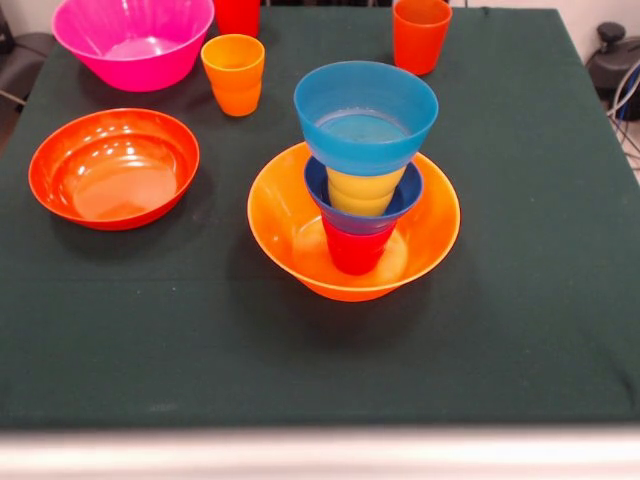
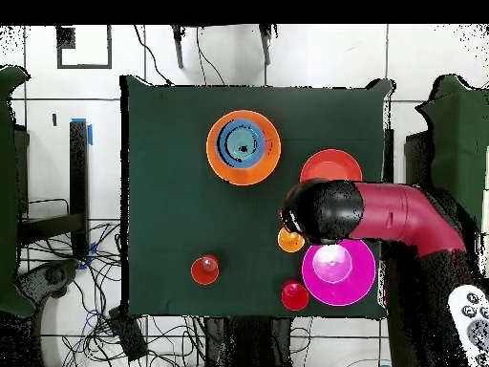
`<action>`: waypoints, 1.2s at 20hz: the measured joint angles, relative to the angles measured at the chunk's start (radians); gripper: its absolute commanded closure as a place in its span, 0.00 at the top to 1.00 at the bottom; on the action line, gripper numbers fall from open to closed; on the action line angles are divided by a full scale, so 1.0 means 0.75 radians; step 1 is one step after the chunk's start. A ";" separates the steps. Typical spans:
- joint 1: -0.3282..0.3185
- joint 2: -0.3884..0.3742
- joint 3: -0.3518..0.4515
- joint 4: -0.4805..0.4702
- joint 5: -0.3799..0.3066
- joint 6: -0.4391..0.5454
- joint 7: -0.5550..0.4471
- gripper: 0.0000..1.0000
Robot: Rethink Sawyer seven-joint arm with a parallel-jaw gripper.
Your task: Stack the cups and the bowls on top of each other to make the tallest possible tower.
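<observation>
The tower stands mid-table. Its base is the big yellow-orange bowl. Stacked in it are a red cup, the small dark blue bowl, a yellow cup and the light blue bowl on top. From overhead the tower shows as rings. Loose cups are orange-yellow, red and orange. My arm's black end with the gripper shows only overhead. It hangs between the orange-red bowl and the orange-yellow cup.
The big pink bowl sits at the far left in the front view and under the arm's side overhead. The wide orange-red bowl lies left of the tower. The red arm reaches in from the right overhead.
</observation>
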 measured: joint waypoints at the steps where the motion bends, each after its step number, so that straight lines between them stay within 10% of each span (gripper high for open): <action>1: -0.011 -0.003 0.005 0.024 0.000 -0.009 0.000 1.00; 24: -0.049 0.099 0.012 0.111 -0.080 -0.127 0.000 1.00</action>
